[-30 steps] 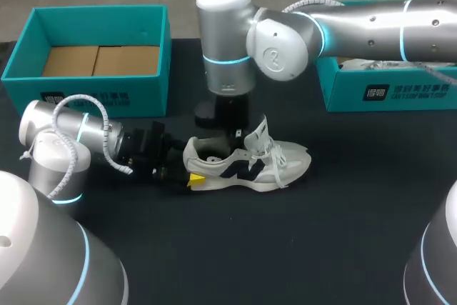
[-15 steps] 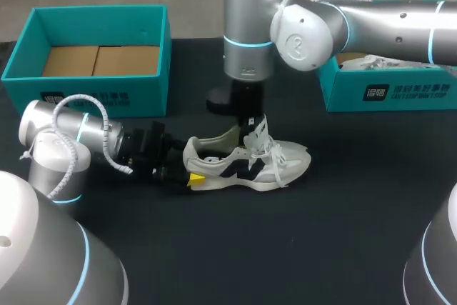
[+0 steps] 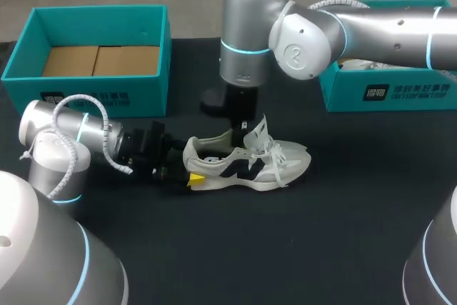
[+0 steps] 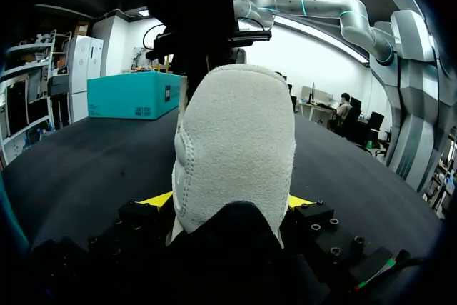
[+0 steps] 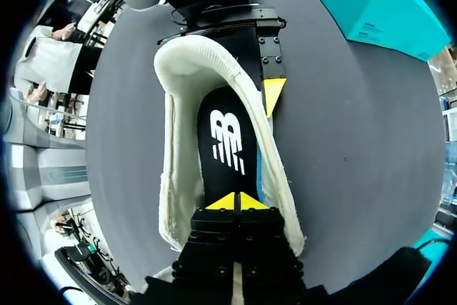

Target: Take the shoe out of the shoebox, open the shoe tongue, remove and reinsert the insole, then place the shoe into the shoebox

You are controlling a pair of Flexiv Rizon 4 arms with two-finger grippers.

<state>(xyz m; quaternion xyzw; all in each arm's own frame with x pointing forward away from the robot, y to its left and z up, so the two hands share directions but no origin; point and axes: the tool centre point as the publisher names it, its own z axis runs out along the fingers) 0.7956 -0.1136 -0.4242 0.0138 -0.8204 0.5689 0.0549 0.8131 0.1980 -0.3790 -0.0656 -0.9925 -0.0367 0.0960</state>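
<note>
A white shoe (image 3: 275,166) with dark side markings lies on the black table, toe pointing right, its tongue (image 3: 258,132) standing up. My left gripper (image 3: 191,171) is at the heel (image 4: 235,141), with a yellow tip pressed against each side of it. My right gripper (image 3: 239,130) hangs over the shoe opening. Its tips (image 5: 236,201) are shut together over the front end of the black insole (image 5: 228,141). In the head view the shoe's far collar rises as a pale strip from the heel up to that gripper.
An open teal shoebox (image 3: 107,98) with a cardboard floor stands at the back left, just behind my left arm. A second teal box (image 3: 385,94) sits at the back right under my right arm. Bare black table lies in front of the shoe.
My right arm has risen and shifted right, with the insole still in the shoe. The left gripper and the shoe have stayed in place.
</note>
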